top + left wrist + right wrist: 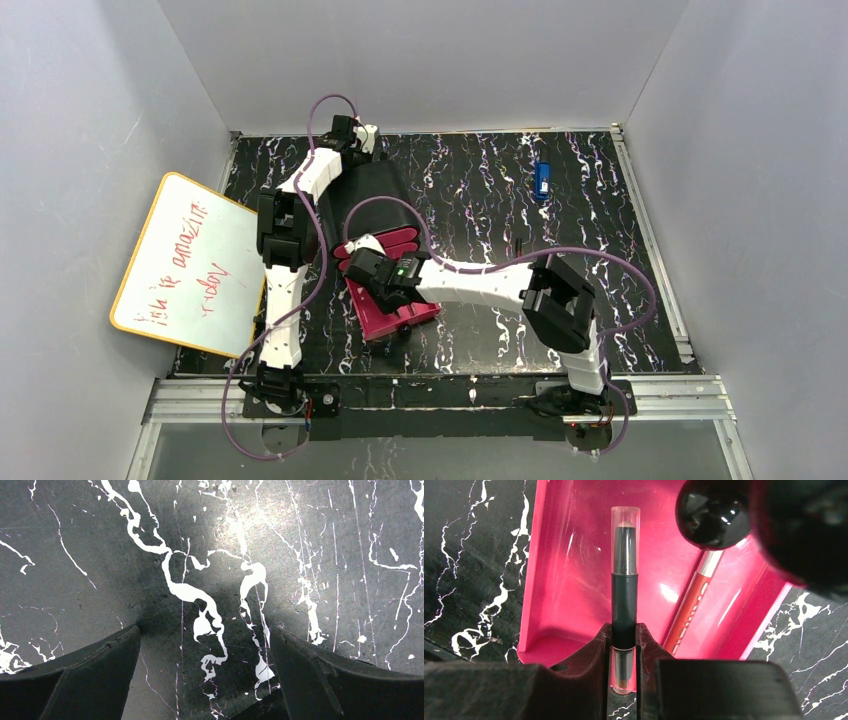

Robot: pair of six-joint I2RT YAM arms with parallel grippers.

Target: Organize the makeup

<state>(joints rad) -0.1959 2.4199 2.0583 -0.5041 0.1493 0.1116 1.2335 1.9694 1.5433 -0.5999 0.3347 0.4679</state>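
Observation:
My right gripper (624,636) is shut on a dark stick (625,595) with clear caps at both ends, and holds it over an open pink drawer (569,570). A dark-red stick (689,605) lies in that drawer, to the right of the held one. In the top view the right gripper (366,270) is over the pulled-out pink drawer (405,318). My left gripper (366,135) is at the far back left; in its wrist view it (205,645) is open and empty over bare marble. The peach disc, the black compact and the palette are out of view.
A black box (372,188) with pink drawers (388,241) stands behind the open drawer. A round black knob (711,512) hangs over the drawer's far right. A small blue object (542,180) lies at the back right. A whiteboard (190,262) leans at the left edge.

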